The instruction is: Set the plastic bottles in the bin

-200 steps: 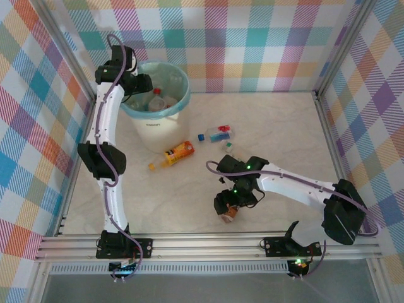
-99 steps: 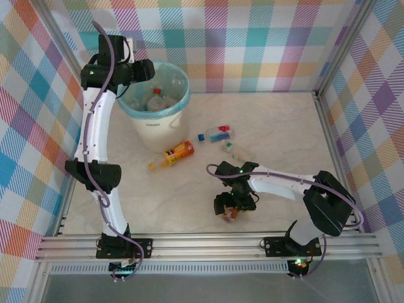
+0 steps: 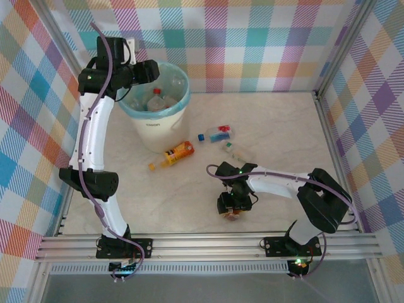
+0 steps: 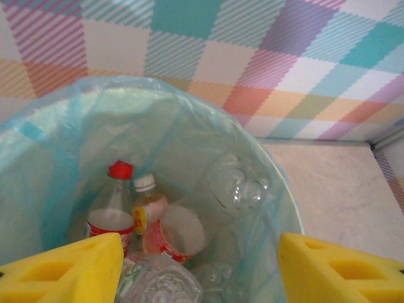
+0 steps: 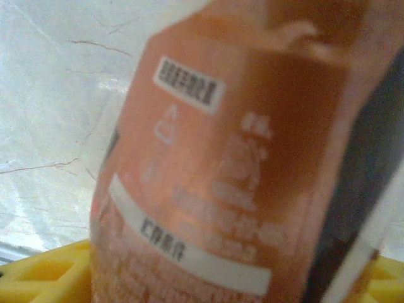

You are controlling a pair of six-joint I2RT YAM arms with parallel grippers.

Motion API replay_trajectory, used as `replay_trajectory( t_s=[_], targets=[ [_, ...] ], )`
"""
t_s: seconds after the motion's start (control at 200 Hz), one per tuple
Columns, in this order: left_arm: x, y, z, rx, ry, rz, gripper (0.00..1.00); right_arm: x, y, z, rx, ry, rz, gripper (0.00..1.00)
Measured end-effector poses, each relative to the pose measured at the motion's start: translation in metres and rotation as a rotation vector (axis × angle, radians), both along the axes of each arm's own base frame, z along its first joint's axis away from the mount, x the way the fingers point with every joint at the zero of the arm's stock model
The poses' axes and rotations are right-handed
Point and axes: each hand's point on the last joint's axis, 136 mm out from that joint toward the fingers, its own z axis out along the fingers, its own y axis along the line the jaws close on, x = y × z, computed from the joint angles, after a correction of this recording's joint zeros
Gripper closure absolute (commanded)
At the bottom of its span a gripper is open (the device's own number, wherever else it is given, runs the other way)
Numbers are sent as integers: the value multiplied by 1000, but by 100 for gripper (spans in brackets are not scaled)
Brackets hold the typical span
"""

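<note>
Clamping right gripper [image 3: 233, 208] round the orange-label bottle [image 5: 208, 170] at the table's [image 3: 278, 126] near edge, pads closing in on both its sides. Probably best: keeping the squeeze light to avoid crushing it or squirting it out, lifting straight up before swinging across, passing over the loose bottles [image 3: 178, 152] lying near the bin [image 3: 154, 129], letting go only above its mouth. Hovering left gripper [image 4: 202, 265] released and empty over the bin, binned bottles [image 4: 110, 211] lying below. Against a second earlier: right jaws narrowing from wide apart onto the bottle, right elbow [image 3: 323, 201] folding nearer, left arm [image 3: 95, 126] rising off the rim
</note>
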Motion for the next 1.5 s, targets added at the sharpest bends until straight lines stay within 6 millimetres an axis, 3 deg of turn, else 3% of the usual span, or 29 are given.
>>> replay_trajectory(
  t_s=[0.075,0.21,0.44,0.615,0.78,0.995,1.16,1.505],
  targets=[
    [-2,-9,-6,-24,25,-37,33,1,1,7,23,-20,18,36],
    [-15,-40,-17,-98,80,-163,29,8,10,42,140,-127,74,37],
    [-83,-130,-45,-253,235,-526,20,31,36,133,390,-422,219,37],
    [-125,-171,-57,-338,318,-720,19,55,58,194,507,-640,307,38],
    [-146,-178,-55,-399,332,-799,19,67,67,226,560,-771,348,39],
    [-173,-182,-30,-457,288,-902,22,80,82,261,618,-878,378,39],
    [-188,-188,-21,-471,275,-959,36,87,90,268,634,-905,382,38],
    [-188,-189,-21,-461,260,-965,67,88,100,279,685,-923,397,38]
  ],
)
